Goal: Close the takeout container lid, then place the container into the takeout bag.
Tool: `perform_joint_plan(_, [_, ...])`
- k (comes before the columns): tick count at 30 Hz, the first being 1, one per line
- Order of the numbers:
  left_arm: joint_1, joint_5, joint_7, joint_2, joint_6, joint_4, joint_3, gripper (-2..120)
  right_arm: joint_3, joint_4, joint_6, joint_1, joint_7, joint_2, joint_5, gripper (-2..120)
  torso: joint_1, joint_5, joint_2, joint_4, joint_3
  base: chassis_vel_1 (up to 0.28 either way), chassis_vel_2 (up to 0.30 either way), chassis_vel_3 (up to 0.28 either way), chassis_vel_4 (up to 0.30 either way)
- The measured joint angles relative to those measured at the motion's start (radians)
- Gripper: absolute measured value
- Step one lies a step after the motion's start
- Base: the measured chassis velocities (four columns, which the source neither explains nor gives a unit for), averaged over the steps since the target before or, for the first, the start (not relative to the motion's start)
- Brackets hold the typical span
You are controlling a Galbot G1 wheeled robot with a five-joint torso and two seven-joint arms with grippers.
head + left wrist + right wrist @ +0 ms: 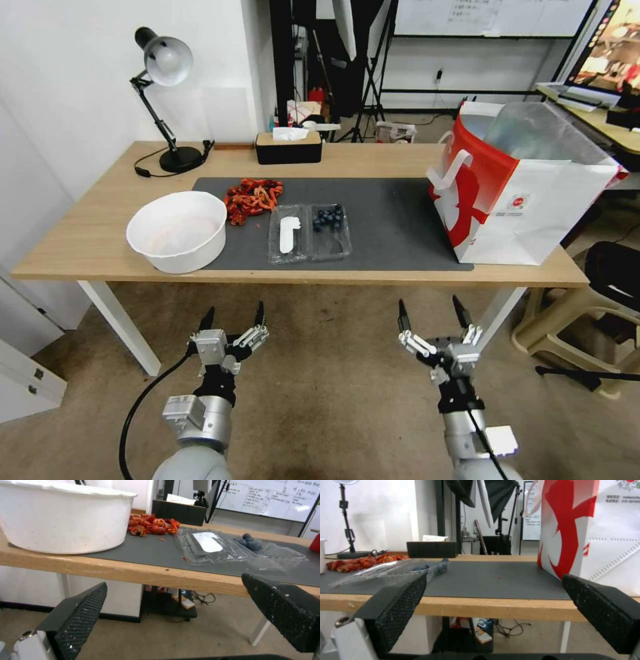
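Note:
The takeout container [330,231] lies open and flat on the grey mat, its berry half [266,552] holding dark blue berries [329,217]. The lid [288,233], clear with a white oblong label [207,541], rests beside it toward the white bowl. At the table's right end the red-and-white takeout bag [517,193] stands upright with its mouth open. My left gripper [233,319] is held open in front of the table's front edge, short of the bowl and lid. My right gripper [431,313] is open too, in front of the edge between container [390,571] and bag [586,527].
A white bowl [178,230] sits at the mat's left end, with a pile of red crayfish shells [253,198] behind it. A black tissue box [288,147] and a desk lamp [163,100] stand at the back. A stool [587,313] is right of the table.

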Motion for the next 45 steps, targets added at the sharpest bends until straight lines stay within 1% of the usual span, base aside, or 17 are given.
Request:
perform_joint_plan(12, [0.005, -0.002, 0.003, 0.001, 0.0, -0.005, 0.003, 100, -0.01, 0.003, -0.024, -0.022, 0.05, 0.023, -0.028, 100, 0.0, 0.0, 0.0, -0.0002, 0.0, 0.0, 0.0, 0.0, 0.0])
perform_joint_plan(23, [0.001, -0.016, 0.0, -0.002, 0.007, -0.015, 0.006, 100, -0.032, -0.003, -0.045, -0.009, 0.052, 0.03, -0.037, 100, 0.0, 0.0001, 0.0, -0.0001, 0.0, 0.0, 0.0, 0.0, 0.0])
perform_joint_plan(27, [-0.01, -0.048, -0.001, -0.004, 0.015, -0.016, 0.014, 100, -0.037, -0.004, -0.05, -0.008, 0.051, 0.03, -0.044, 100, 0.0, 0.0001, 0.0, 0.0, 0.0, 0.0, 0.0, 0.0, 0.0])
perform_joint_plan(29, [-0.026, -0.099, 0.001, -0.001, 0.023, -0.021, 0.024, 100, -0.041, -0.007, -0.053, -0.006, 0.05, 0.028, -0.05, 100, 0.0, 0.0, 0.0, -0.0001, 0.0, 0.0, 0.0, 0.0, 0.0])
perform_joint_plan(30, [-0.026, -0.099, 0.001, -0.001, 0.023, -0.021, 0.024, 100, -0.041, -0.007, -0.053, -0.006, 0.05, 0.028, -0.05, 100, 0.0, 0.0, 0.0, -0.0001, 0.0, 0.0, 0.0, 0.0, 0.0])
perform_joint_plan(32, [-0.042, -0.158, 0.0, 0.002, 0.028, -0.032, 0.034, 100, -0.049, -0.008, -0.06, 0.003, 0.048, 0.023, -0.052, 100, 0.0, 0.0, 0.0, -0.0003, 0.0, 0.0, 0.0, 0.0, 0.0])
perform_joint_plan(33, [-0.042, -0.158, 0.0, 0.002, 0.028, -0.032, 0.034, 100, -0.049, -0.008, -0.06, 0.003, 0.048, 0.023, -0.052, 100, 0.0, 0.0, 0.0, -0.0003, 0.0, 0.0, 0.0, 0.0, 0.0])
perform_joint_plan(36, [-0.077, -0.283, -0.009, 0.014, 0.039, -0.049, 0.051, 100, -0.064, -0.013, -0.071, 0.016, 0.045, 0.014, -0.055, 100, 0.0, 0.0003, 0.0, 0.0003, 0.0, 0.0, 0.0, 0.0, 0.0])
perform_joint_plan(37, [-0.077, -0.283, -0.009, 0.014, 0.039, -0.049, 0.051, 100, -0.064, -0.013, -0.071, 0.016, 0.045, 0.014, -0.055, 100, 0.0, 0.0003, 0.0, 0.0003, 0.0, 0.0, 0.0, 0.0, 0.0])
perform_joint_plan(39, [-0.138, -0.41, -0.036, 0.035, 0.055, -0.057, 0.069, 100, -0.07, -0.014, -0.076, 0.016, 0.044, 0.012, -0.062, 100, 0.0, 0.0, 0.0, -0.0005, 0.0, 0.0, 0.0, 0.0, 0.0])
perform_joint_plan(40, [-0.138, -0.41, -0.036, 0.035, 0.055, -0.057, 0.069, 100, -0.07, -0.014, -0.076, 0.016, 0.044, 0.012, -0.062, 100, 0.0, 0.0, 0.0, -0.0005, 0.0, 0.0, 0.0, 0.0, 0.0])
perform_joint_plan(42, [-0.193, -0.526, -0.075, 0.052, 0.075, -0.065, 0.085, 100, -0.073, -0.012, -0.083, 0.016, 0.042, 0.01, -0.069, 100, 0.0, 0.0001, 0.0, 0.0, 0.0, 0.0, 0.0, 0.0, 0.0])
perform_joint_plan(43, [-0.193, -0.526, -0.075, 0.052, 0.075, -0.065, 0.085, 100, -0.073, -0.012, -0.083, 0.016, 0.042, 0.01, -0.069, 100, 0.0, 0.0001, 0.0, 0.0, 0.0, 0.0, 0.0, 0.0, 0.0])
perform_joint_plan(45, [-0.245, -0.645, -0.106, 0.066, 0.1, -0.072, 0.105, 100, -0.071, -0.011, -0.085, 0.01, 0.041, 0.013, -0.075, 100, 0.0, 0.0001, 0.0, -0.0001, 0.0, 0.0, 0.0, 0.0, 0.0])
